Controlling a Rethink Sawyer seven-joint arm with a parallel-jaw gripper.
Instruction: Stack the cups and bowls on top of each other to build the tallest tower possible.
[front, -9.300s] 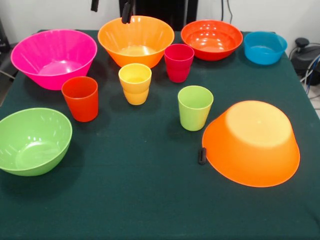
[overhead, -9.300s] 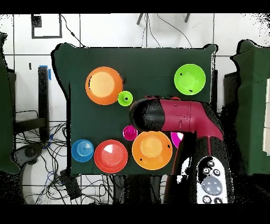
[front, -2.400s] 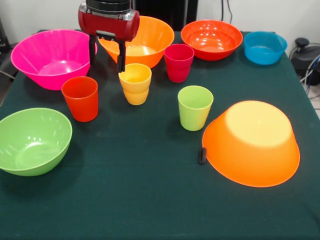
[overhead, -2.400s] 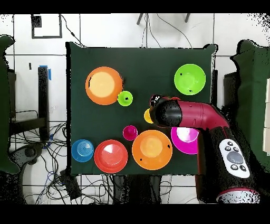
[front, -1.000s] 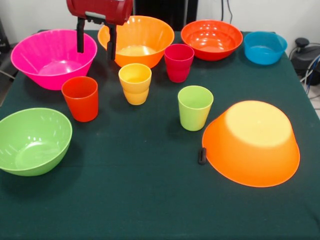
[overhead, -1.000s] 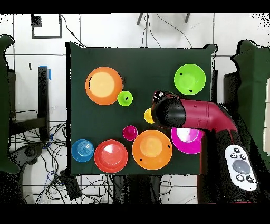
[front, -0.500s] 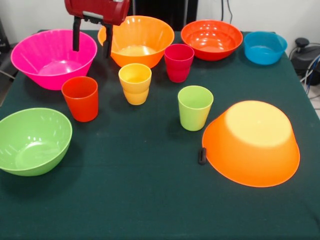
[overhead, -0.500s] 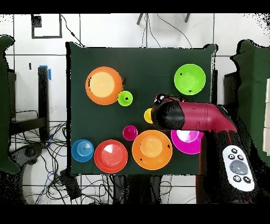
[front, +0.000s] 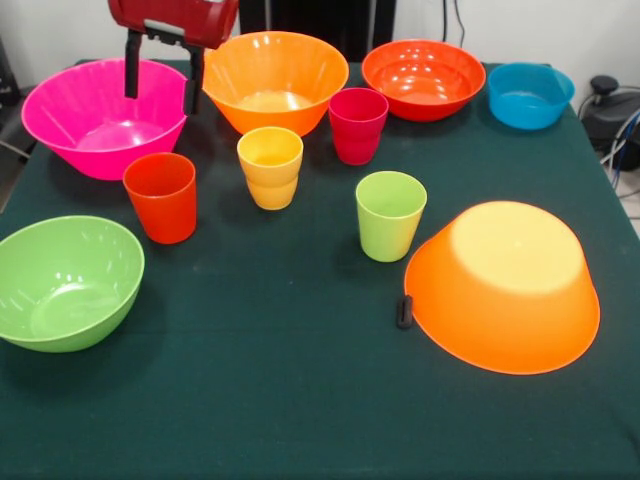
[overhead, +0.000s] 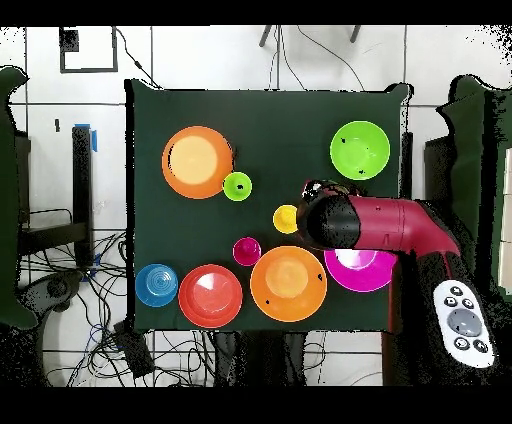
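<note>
a dark green cloth-covered table (front: 300, 400) fills the front view, with pale wall behind and cables and a black device off its right corner; from overhead, white floor tiles and tangled cables (overhead: 70, 290) surround it. nearest in the front view sit the medium lime green plastic bowl (front: 62, 282), upright at the left, and a large orange plastic bowl turned upside down (front: 503, 285) at the right, with a small black object (front: 404, 311) just beside its rim. farther back stand four tumblers, all apart from one another: the orange-red plastic cup (front: 161, 196), the yellow plastic cup (front: 270, 166), the lime green plastic cup (front: 390, 214) and the crimson plastic cup (front: 358, 124). along the far edge are the large glossy pink bowl (front: 108, 115), the upright large orange bowl (front: 271, 80), the red-orange bowl (front: 423, 78) and the small blue bowl (front: 530, 94). nothing is stacked yet.

the red and black arm's gripper (front: 160, 72) hangs empty, its two dark fingers (front: 131, 64) spread apart, over the pink bowl's right rim. half a second earlier it was further right, between the pink and orange bowls; the cups and bowls have not moved.
</note>
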